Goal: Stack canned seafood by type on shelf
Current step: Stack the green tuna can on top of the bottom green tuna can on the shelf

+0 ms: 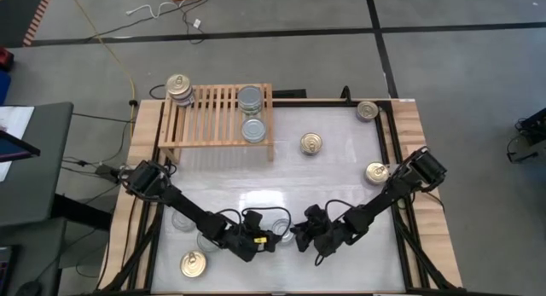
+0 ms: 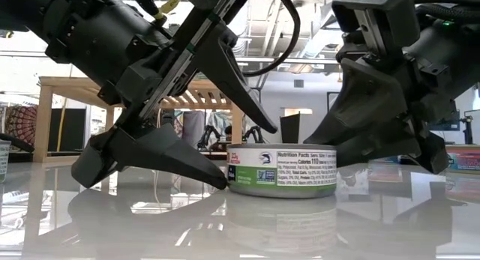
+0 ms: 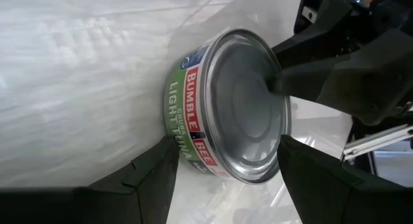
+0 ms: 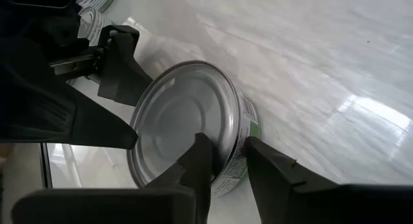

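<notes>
Nearest to me, on the left of the white table (image 1: 341,270), I see one gold-topped can (image 1: 194,264) with silver-topped cans beside it. A little farther, in the near middle of the table, both grippers meet at one tuna can (image 2: 281,170). It has a green Bumble Bee label and a plain silver top, and it stands flat on the table.

The left gripper (image 1: 260,239) comes from the left. Its fingers (image 3: 148,179) are part open, one beside the can and one above its lid. In the low view the lower fingertip touches the can's left bottom edge. I cannot tell if the other finger touches it.

The right gripper (image 1: 305,236) comes from the right and holds its part-open fingers about the edge of this can. One finger (image 4: 193,166) lies over the silver lid and the other is outside, against the label.

Farther on the right half I see two more gold-topped cans, one by the right edge (image 1: 376,171) and one nearer the middle (image 1: 312,143). Another can (image 1: 368,110) stands at the far right corner.

At the far left is the wooden shelf (image 1: 213,117). A stack with a gold top (image 1: 180,87) stands at its left end. At its right end there is a silver-topped stack (image 1: 250,97), and a silver-topped can (image 1: 253,130) is just in front of it.
</notes>
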Action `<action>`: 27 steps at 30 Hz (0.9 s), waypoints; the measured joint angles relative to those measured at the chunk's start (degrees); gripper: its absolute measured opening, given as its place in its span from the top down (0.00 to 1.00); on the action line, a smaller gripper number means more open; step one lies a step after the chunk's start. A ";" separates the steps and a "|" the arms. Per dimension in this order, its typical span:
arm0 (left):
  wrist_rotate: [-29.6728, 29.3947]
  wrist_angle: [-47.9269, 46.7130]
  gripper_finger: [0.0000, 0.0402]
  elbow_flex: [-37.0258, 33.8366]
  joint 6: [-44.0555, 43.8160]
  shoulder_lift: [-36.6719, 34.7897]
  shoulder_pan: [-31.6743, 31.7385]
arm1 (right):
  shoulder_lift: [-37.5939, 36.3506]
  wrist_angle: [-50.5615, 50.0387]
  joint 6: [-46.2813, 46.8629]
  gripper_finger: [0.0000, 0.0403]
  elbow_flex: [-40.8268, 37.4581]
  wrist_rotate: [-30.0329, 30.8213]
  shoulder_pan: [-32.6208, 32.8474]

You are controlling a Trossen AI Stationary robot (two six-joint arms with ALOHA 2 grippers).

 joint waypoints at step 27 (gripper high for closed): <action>3.14 0.74 0.37 0.00 -2.17 0.09 0.33 | -0.04 -0.46 -0.18 0.84 -0.07 0.64 0.02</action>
